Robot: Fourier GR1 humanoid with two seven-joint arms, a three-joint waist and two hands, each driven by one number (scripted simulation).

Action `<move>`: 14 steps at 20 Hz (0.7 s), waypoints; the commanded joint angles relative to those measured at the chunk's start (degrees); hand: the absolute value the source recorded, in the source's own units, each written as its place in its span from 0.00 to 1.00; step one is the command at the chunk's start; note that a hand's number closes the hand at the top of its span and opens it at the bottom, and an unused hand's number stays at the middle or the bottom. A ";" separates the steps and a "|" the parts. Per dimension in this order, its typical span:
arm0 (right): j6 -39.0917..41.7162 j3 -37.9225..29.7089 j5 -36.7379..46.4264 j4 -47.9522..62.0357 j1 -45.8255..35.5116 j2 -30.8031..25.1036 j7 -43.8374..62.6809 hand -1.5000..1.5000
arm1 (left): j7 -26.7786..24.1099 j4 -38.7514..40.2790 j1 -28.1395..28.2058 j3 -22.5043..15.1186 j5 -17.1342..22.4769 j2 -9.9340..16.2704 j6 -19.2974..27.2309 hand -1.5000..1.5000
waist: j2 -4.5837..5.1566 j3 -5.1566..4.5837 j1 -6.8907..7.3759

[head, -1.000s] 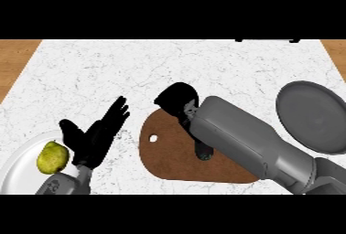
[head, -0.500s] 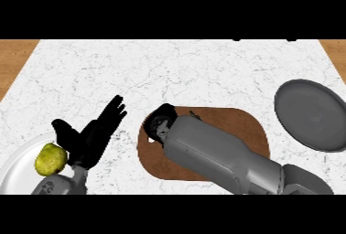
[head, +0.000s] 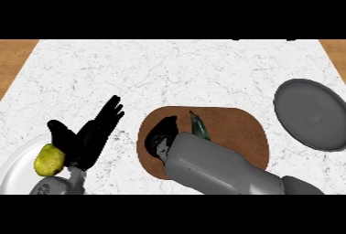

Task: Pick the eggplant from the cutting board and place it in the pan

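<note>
The brown cutting board [head: 236, 132] lies at the counter's middle. Of the eggplant [head: 198, 126] only the green stem end and a sliver of dark body show, beside my right wrist. My right hand [head: 162, 133] is down on the board's left part, right next to the eggplant, and my grey forearm covers the rest of it. The grey pan [head: 312, 114] sits at the right edge, apart from the board. My left hand [head: 91, 135] rests open at the lower left, fingers pointing up and away.
A white plate [head: 17, 167] at the lower left corner holds a yellow-green fruit [head: 49, 160], just left of my left hand. Wooden strips border the white marble counter at the far left and right.
My right hand has drawn back from the board's far edge towards its left near part, and the forearm now covers less of the board. The left hand has stayed put.
</note>
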 commanded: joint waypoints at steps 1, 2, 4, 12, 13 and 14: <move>1.91 0.61 5.34 0.79 -0.59 -1.64 -0.77 0.00 | 0.70 0.13 -0.42 0.18 -1.04 -1.08 -0.37 0.50 | 0.14 0.02 -0.06; 3.38 0.18 5.84 -0.42 -2.90 -1.66 -0.11 0.00 | -0.97 0.83 0.46 -0.26 -1.62 -2.32 0.30 0.50 | 0.10 0.01 -0.07; 1.08 4.36 8.82 -2.32 3.73 -3.26 1.50 0.00 | -1.82 0.97 1.63 0.66 -1.79 -1.53 -0.54 0.50 | 0.07 0.01 -0.38; 1.95 0.16 15.94 -3.48 5.91 -6.66 -7.56 0.00 | 3.39 -2.74 0.89 1.41 -3.36 -3.56 -0.54 0.50 | 0.04 0.03 -0.27; 2.23 -0.98 17.17 -0.17 4.79 -4.48 -7.28 0.00 | -1.44 4.04 -0.20 2.39 -3.94 -4.91 -2.90 0.50 | 0.16 0.01 -0.28; 0.93 -1.31 18.53 2.11 3.24 -4.93 -10.13 0.00 | 3.40 -2.29 1.05 4.11 -1.97 -1.80 -3.29 0.50 | 0.15 0.02 0.12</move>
